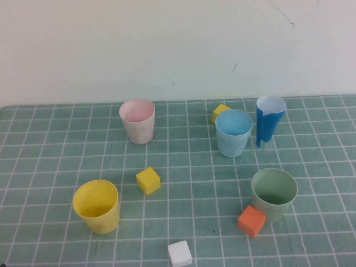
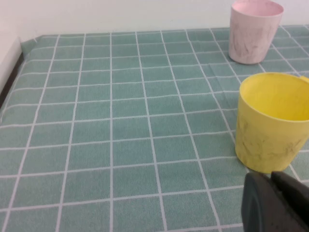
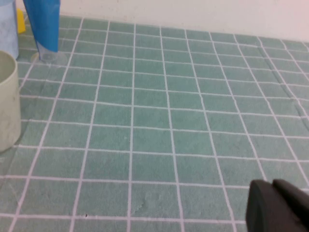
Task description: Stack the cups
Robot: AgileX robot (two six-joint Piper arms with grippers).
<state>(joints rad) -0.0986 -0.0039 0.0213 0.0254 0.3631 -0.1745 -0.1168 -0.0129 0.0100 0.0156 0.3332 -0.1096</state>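
Four cups stand apart and upright on the green checked cloth: the pale pink cup (image 1: pixel 137 120) at the back left, the light blue cup (image 1: pixel 233 132) at the back right, the yellow cup (image 1: pixel 97 206) at the front left, and the sage green cup (image 1: pixel 273 194) at the front right. Neither gripper shows in the high view. In the left wrist view my left gripper (image 2: pixel 269 175) is shut and empty, just short of the yellow cup (image 2: pixel 273 121), with the pink cup (image 2: pixel 253 30) beyond. My right gripper (image 3: pixel 271 182) is shut and empty over bare cloth, well to the side of the green cup (image 3: pixel 8 101).
A fifth cup, clear and partly covered in blue, stands right of the light blue cup. One yellow cube (image 1: pixel 148 181) lies mid-table and another (image 1: pixel 220 113) behind the blue cup. An orange cube (image 1: pixel 251 221) touches the green cup's front. A white cube (image 1: pixel 179 253) lies at the front edge.
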